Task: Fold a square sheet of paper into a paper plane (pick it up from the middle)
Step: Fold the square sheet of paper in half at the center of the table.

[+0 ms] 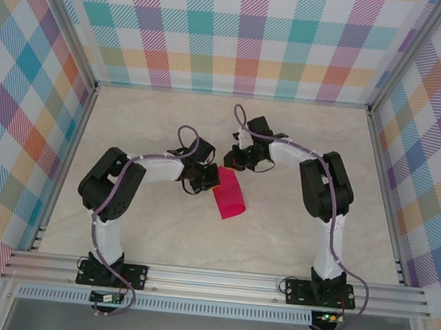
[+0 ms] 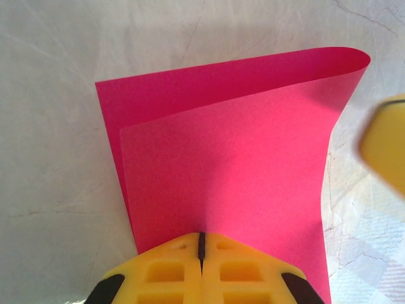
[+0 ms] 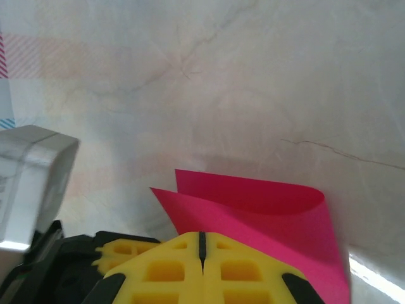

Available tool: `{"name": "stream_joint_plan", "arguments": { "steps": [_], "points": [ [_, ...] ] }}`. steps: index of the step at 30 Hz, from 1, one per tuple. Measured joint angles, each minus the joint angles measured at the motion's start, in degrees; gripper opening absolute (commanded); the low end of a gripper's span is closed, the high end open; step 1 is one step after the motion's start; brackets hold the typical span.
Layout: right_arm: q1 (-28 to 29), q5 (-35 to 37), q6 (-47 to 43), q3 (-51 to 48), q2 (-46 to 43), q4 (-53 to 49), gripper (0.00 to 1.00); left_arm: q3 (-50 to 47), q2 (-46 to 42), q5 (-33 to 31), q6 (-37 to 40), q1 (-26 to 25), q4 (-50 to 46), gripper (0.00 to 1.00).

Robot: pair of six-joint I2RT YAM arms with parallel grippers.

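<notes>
The square sheet of paper [image 1: 229, 199] is magenta-pink and lies on the pale table, bent loosely over itself. Its top layer is offset from the bottom one, and the rounded bend [image 2: 342, 60] is uncreased. My left gripper [image 1: 204, 181] is shut at the sheet's left edge. In the left wrist view its yellow tips [image 2: 202, 236] sit over the top layer [image 2: 234, 177], whose face shows flat beyond the jaws, not between them. My right gripper [image 1: 246, 161] is shut just behind the sheet, its tips [image 3: 202, 235] over the near layer [image 3: 266, 218]. The paper plane is not in view.
Plaid walls [image 1: 250, 34] and aluminium posts enclose the marbled table [image 1: 170, 120]. A rail [image 1: 216, 281] runs along the front edge by the arm bases. In the right wrist view the left arm's white housing [image 3: 31, 177] and a yellow finger [image 3: 120, 253] crowd the left side.
</notes>
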Motion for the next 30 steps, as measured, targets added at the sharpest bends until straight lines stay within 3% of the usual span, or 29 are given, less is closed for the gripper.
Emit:
{"name": "stream_joint_plan", "arguments": {
  "steps": [11, 19, 23, 30],
  "points": [
    [-2.3, 0.1, 0.3, 4.8, 5.9, -2.7, 0.06, 0.1, 0.1, -0.1, 0.2, 0.0, -0.2, 0.00],
    [-7.6, 3.9, 1.4, 5.6, 5.6, -1.6, 0.06, 0.0, 0.4, 0.0, 0.2, 0.0, -0.1, 0.00],
    [-8.0, 4.0, 1.4, 1.9, 1.5, -0.3, 0.07, 0.0, 0.3, -0.1, 0.4, 0.0, -0.1, 0.00],
    [-4.5, -2.7, 1.5, -5.7, -7.4, -1.5, 0.07, 0.0, 0.3, -0.2, 1.0, 0.0, -0.1, 0.00]
  ]
}}
